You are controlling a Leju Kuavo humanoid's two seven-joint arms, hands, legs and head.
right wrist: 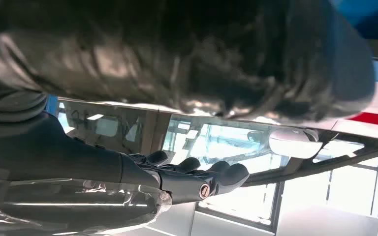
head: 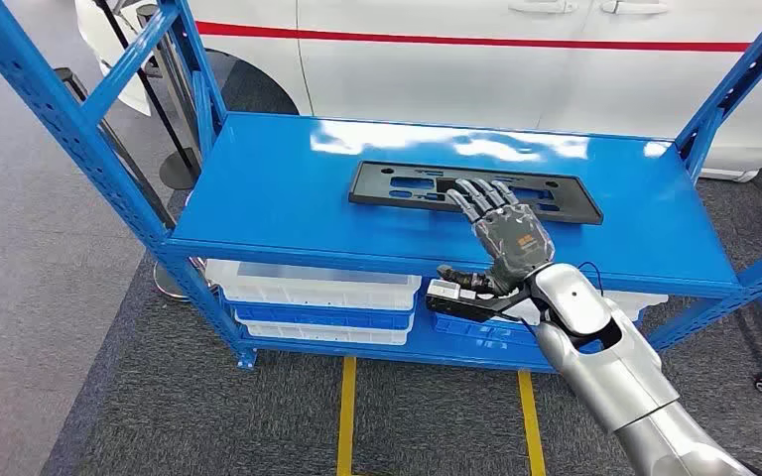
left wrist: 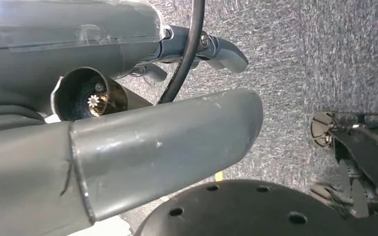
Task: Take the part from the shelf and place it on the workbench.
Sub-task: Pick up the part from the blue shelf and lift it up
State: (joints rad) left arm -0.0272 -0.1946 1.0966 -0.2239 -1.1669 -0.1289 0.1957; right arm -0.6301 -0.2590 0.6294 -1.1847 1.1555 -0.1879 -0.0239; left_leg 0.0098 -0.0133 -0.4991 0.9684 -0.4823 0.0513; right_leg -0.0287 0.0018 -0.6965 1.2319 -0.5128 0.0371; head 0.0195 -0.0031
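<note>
A flat black part [head: 407,186] with cut-outs lies lengthwise on the top board of the blue shelf [head: 278,198]. My right hand [head: 504,233] reaches over the shelf's front edge, fingers stretched out and apart, their tips over the part's near edge at its middle. In the right wrist view the dark fingers [right wrist: 216,177] show against a white car's windows and mirror; I cannot tell whether they touch the part. My left hand [left wrist: 152,142] hangs over grey carpet and holds nothing.
White bins [head: 308,288] and blue bins [head: 486,332] sit on the shelf's lower level. Slanted blue uprights [head: 60,129] [head: 734,89] frame the board on both sides. A white car with a red stripe [head: 516,50] stands right behind. Yellow floor lines [head: 345,416] run toward me.
</note>
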